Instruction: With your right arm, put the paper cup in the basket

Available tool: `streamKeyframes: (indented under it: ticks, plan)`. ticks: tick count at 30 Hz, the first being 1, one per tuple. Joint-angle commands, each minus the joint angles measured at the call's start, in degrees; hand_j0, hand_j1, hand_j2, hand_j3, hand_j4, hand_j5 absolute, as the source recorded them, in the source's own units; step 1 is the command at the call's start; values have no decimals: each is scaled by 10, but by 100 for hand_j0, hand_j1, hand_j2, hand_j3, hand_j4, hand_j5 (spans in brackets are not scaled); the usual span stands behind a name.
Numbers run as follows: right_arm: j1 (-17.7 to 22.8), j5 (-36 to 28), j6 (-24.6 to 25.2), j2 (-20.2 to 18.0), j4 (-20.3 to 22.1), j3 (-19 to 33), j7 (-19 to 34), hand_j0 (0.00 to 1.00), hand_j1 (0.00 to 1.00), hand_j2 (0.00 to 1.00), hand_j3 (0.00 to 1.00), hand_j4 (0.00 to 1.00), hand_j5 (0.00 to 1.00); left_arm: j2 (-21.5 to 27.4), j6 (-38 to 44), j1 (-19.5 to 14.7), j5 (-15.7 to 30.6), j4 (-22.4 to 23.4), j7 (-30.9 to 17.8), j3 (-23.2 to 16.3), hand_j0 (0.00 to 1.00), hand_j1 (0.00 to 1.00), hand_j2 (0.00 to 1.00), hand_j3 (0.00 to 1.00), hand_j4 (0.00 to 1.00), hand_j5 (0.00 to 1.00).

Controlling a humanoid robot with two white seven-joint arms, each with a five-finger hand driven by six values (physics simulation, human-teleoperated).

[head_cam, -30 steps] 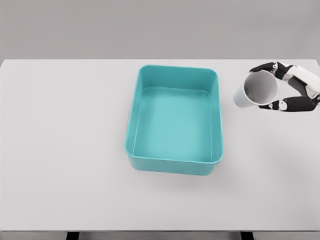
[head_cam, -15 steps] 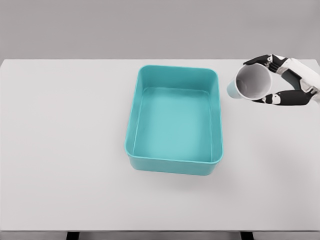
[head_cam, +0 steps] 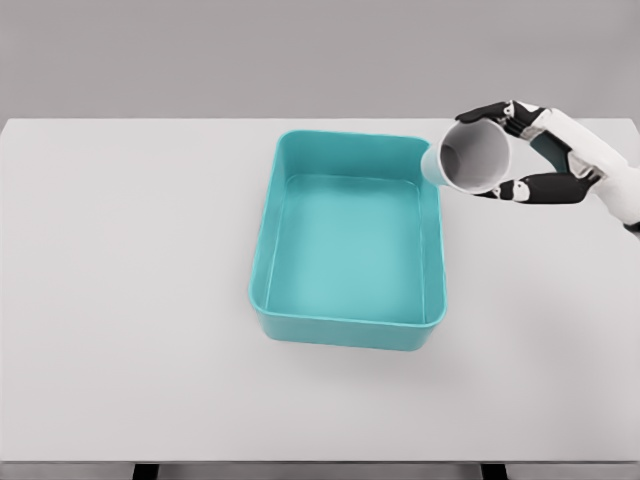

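Robot hand: our right robot hand (head_cam: pixel 520 155) grips the paper cup (head_cam: pixel 468 158), fingers wrapped around it
Cup: tilted, above the basket's (head_cam: pixel 350 325) far right corner
Next: we carry it further inward — release only once it is well over the basket's floor

A plain grey wall (head_cam: pixel 200 55) stands behind a wide white table (head_cam: pixel 120 300) under soft, even light.
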State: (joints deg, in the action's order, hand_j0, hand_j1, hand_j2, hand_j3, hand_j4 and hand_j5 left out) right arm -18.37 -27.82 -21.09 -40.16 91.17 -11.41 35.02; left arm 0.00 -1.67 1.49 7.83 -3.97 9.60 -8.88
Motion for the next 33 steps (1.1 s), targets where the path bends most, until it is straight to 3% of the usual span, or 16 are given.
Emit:
streamKeyframes:
  ticks: [1,25,33]
  plan:
    - [0,-3,1,5,1,-9,0,74,74,74,74,74,74,0,0,0,0,0,0,0,100,100,100,100,100,100]
    - [-36,74,25,85,-10,-72,0,74,74,74,74,74,74,0,0,0,0,0,0,0,100,100,100,100,100,100]
    - [-40,96,25,100,-36,-87,0,75,75,75,75,75,75,0,0,0,0,0,0,0,100,100,100,100,100,100]
